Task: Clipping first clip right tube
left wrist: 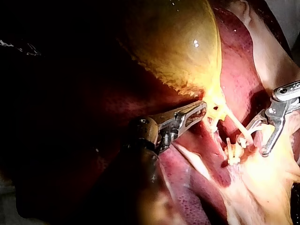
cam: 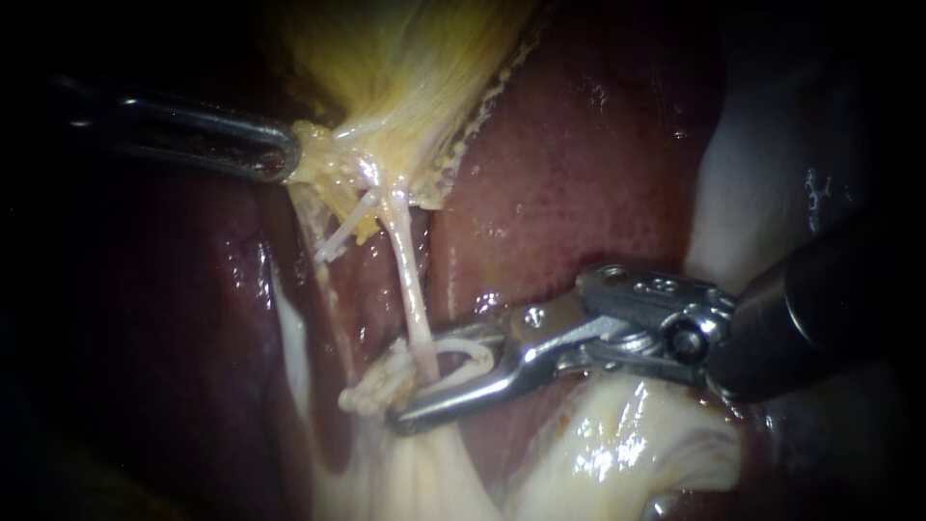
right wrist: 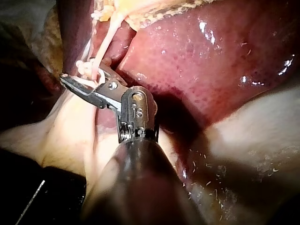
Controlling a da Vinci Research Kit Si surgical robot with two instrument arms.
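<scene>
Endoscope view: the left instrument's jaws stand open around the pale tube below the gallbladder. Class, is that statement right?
Not quite: the instrument is wrong. It is the right instrument, coming in from the right, whose jaws stand open around the pale tube below the gallbladder. The endoscope view shows this.

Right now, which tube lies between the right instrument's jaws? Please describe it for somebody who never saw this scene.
Start at the yellow gallbladder; from its narrow end pale strands hang over the dark red liver. The tube is the longest, thickest strand. It alone runs straight down between the open jaws of the right instrument.
</scene>
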